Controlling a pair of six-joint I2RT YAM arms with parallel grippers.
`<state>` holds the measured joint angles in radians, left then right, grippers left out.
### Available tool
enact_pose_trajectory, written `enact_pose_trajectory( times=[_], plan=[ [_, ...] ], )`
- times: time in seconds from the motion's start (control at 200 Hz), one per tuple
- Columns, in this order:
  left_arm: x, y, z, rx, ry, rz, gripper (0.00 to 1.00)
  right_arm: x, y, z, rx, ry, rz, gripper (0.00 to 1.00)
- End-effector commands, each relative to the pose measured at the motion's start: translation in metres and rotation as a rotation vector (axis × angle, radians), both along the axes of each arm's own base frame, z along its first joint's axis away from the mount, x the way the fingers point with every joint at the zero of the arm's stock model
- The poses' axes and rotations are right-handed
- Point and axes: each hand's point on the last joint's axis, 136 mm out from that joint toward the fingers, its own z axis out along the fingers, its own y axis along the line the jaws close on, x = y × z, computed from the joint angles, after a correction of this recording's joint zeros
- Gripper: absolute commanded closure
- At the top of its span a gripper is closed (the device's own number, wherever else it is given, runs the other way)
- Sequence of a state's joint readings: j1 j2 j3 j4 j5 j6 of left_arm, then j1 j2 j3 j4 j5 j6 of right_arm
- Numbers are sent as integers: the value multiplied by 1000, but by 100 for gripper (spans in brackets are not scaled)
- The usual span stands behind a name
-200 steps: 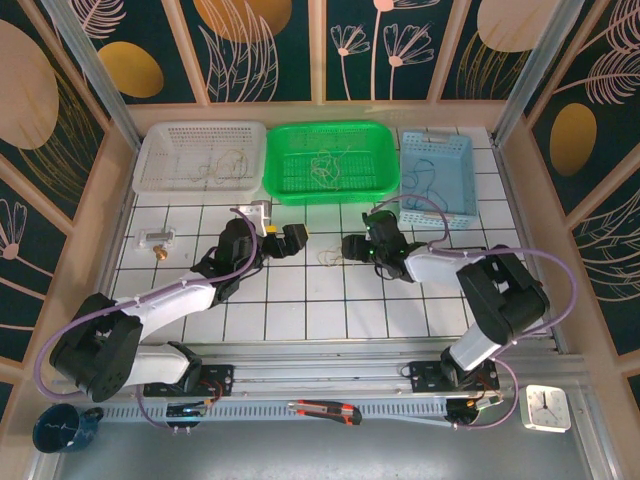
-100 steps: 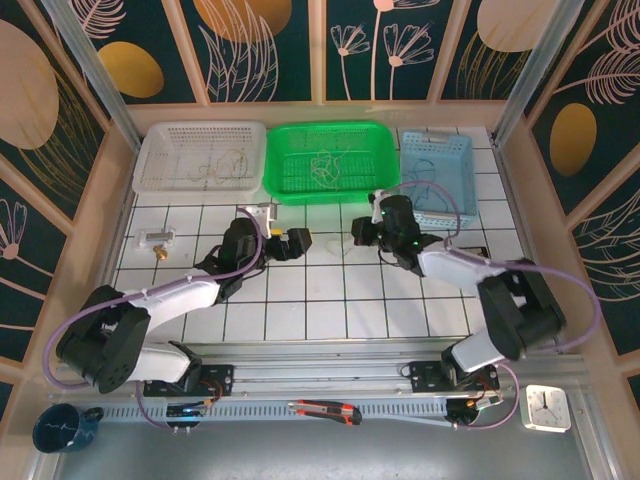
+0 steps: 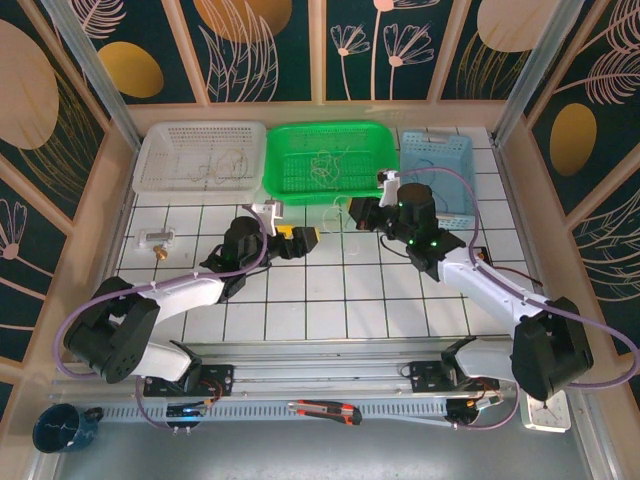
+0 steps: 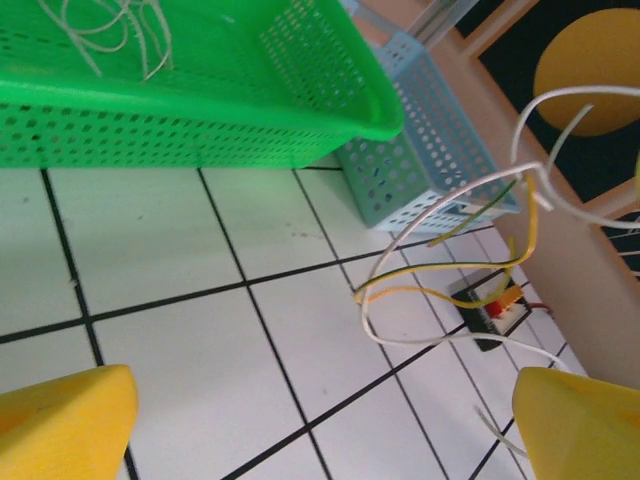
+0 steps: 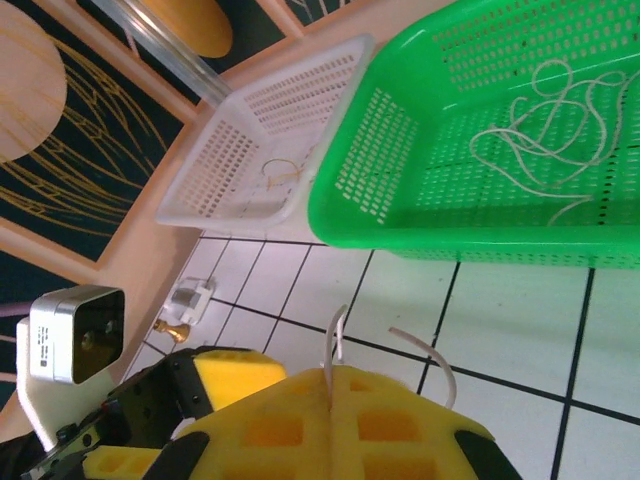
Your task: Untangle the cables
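**Right end effector pinches cables; left stands open**

Top view, frame ctr: the left end effector (image 3: 305, 237) & right end effector (image 3: 358, 212) face each other over the white-tiled tabletop (image 3: 330, 300), just below the green basket (image 3: 300, 196). A white basket (image 3: 150, 160) sits to the green one's left and a blue basket (image 3: 437, 138) to its right, all three along the top of the tabletop.

Right wrist view, btm of frame: the right end effector's (image 5: 330, 380) yellow fingers (image 5: 400, 430) are pressed together, clamped on the cables (image 5: 337, 335), w/ two white strand ends poking up above the tips.

Left wrist view: the cables (image 4: 430, 291), white & yellow strands, drop from upper right of frame and hang in loose loops in front of the blue basket (image 4: 420, 150). Cannot tell whether they touch the tiles. The left end effector's (image 4: 322, 385) fingers (image 4: 60, 425) sit in the btm corners, wide apart. One white strand end is near the btm-right finger.

Elsewhere: a tan cord (image 5: 280, 172) lies in the white basket, white cords (image 5: 540, 130) in the green one, dark cords (image 3: 430, 175) in the blue. A small brass-tipped fitting (image 3: 158, 242) rests at left of the tabletop. Below the arm bases are a cup (image 3: 62, 428) at btm left, a box cutter (image 3: 325, 410) at btm ctr & a clock (image 3: 545, 407) at btm right.
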<state>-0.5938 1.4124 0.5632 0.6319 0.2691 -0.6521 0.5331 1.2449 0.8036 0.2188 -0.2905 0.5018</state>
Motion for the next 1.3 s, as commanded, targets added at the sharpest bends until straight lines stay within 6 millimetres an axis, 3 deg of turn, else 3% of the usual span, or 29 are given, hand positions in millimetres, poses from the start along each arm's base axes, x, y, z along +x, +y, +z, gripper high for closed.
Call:
enact_pose_trajectory(
  times=[0.0, 0.325, 0.57, 0.791, 0.901, 0.936, 1.001, 1.081, 1.151, 1.236, 1.296],
  plan=[
    [4, -6, 30, -85, -78, -24, 6, -6, 5, 35, 60, -43, 25, 100],
    [1, -9, 47, -151, -113, -42, 20, -17, 21, 45, 83, -53, 66, 100],
    [4, -6, 40, -139, -108, -19, 23, -25, 28, 53, 106, -57, 96, 100],
    [11, -13, 41, -162, -105, -25, 16, -32, 41, 60, 131, -57, 137, 100],
    [16, -15, 33, -159, -87, -19, 25, -34, 48, 66, 161, -55, 165, 100],
    [17, -16, 27, -153, -79, -22, 34, -33, 49, 71, 169, -63, 171, 100],
    [19, -16, 16, -143, -59, -14, 59, -33, 52, 86, 184, -88, 185, 100],
    [18, -12, 3, -130, -43, 2, 78, -29, 51, 111, 198, -133, 188, 100],
    [13, -10, -9, -116, -21, 3, 87, -21, 40, 140, 223, -185, 163, 100],
    [5, -3, -25, -98, 7, 14, 89, -15, 26, 178, 280, -249, 140, 100],
    [0, 3, -34, -94, 23, 27, 90, -1, 3, 205, 325, -293, 96, 100]
  ],
)
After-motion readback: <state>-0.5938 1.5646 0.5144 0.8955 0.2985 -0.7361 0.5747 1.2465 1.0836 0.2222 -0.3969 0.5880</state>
